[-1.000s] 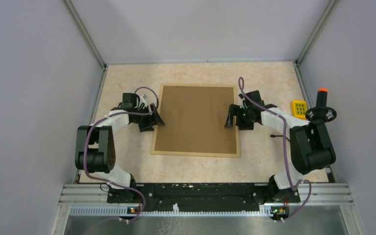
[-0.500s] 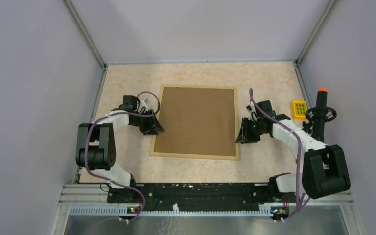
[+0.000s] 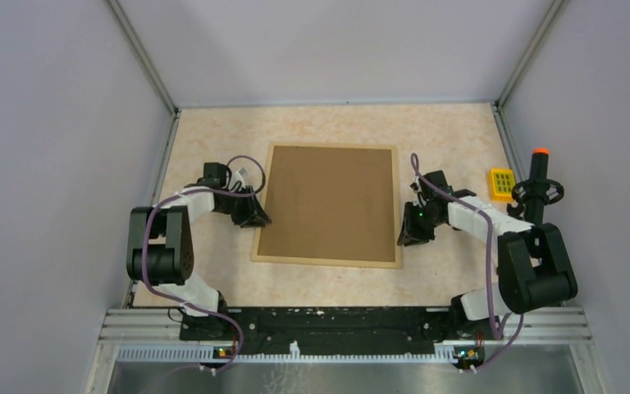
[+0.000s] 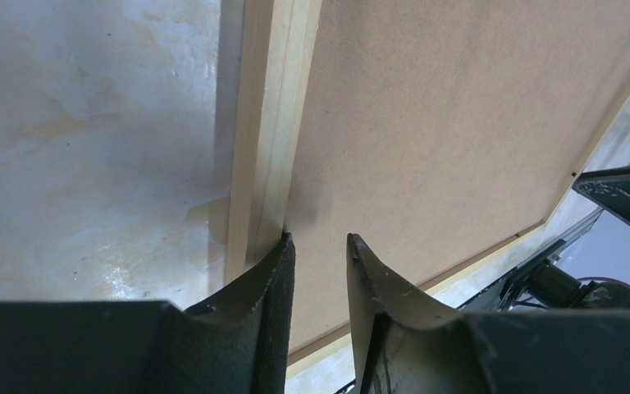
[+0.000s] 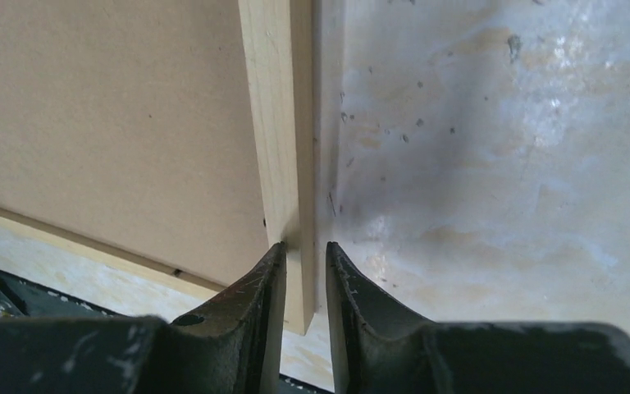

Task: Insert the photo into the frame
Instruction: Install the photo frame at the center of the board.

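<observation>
Frame (image 3: 326, 261) lies back-up mid-bench (image 3: 328, 127). Right gripper (image 5: 306, 250) is closing on its right rail. Left gripper (image 4: 318, 246) is at the left rail, jaws narrowly apart, grip unclear.

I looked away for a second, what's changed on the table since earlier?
The right tool moved outward off the backing board and nearer, now straddling the right rail of the frame; the left tool slid slightly nearer. Both tools narrowed. Frame and board slid slightly nearer; the yellow box stayed put.

The backing board (image 3: 328, 203) hides whatever the frame (image 3: 326, 261) holds.
</observation>
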Controlling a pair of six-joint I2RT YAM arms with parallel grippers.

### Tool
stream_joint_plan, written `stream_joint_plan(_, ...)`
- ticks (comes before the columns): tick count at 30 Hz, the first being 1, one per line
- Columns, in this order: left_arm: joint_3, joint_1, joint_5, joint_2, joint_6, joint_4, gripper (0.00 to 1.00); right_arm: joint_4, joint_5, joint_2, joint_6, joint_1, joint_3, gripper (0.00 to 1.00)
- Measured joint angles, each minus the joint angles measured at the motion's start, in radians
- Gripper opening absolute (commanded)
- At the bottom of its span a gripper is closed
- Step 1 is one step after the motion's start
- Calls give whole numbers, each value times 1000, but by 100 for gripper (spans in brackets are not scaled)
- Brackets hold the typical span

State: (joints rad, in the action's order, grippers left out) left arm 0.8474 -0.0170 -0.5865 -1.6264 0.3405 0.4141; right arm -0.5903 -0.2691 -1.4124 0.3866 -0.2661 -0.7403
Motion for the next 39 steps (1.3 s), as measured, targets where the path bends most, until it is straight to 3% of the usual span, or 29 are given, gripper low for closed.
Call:
stream_joint_plan(13,-8,-4,0,0,-3,-10,30,58,-50,-79,1,0,-16,19)
stream_joint_plan(19,-8,-9,-5,-6,-16,-11,29,-60,-18,-190,-25,-31,-140,18)
stream_joint_plan(25,2,-14,-35,-28,-28,-10,28,-278,111,-368,-48,-120,-350,20)
stream_joint_plan(32,2,-14,-53,-35,-37,-13,27,-577,328,-630,-39,-267,-639,33)
stream_joint_plan(36,0,-14,-58,-35,-38,-17,27,-665,442,-703,-37,-338,-723,55)
stream_joint_plan(39,0,-14,-60,-35,-40,-18,26,-684,500,-697,-50,-352,-738,62)
